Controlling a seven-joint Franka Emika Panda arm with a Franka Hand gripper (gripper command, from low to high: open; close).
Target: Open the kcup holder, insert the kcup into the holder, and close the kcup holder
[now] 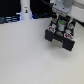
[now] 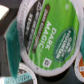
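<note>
**Pod held over the open tray**

The gripper (image 1: 61,23) hangs over the kcup holder (image 1: 61,39) with its fingers drawn in on the kcup (image 2: 47,37). In the wrist view the pod's lid fills most of the picture: a white foil rim, a green panel and a dark panel with white lettering, seen tilted. A teal-coloured finger (image 2: 11,36) presses against the lid's edge on 1 side; the other finger is not clearly visible, so how wide the jaws stand cannot be told beyond their closing on the pod.

Beneath the held pod, the wrist view shows parts of 2 other pods: 1 with a bluish-white top (image 2: 22,76) and 1 with an orange top (image 2: 80,65), both only partly in frame.

In the exterior view the black holder sits on a white table (image 1: 25,55), toward the exterior view's right, its tray drawn out with small coloured pod tops showing in it. A white bottle-like object (image 1: 25,10) stands well apart, near the far edge.
</note>
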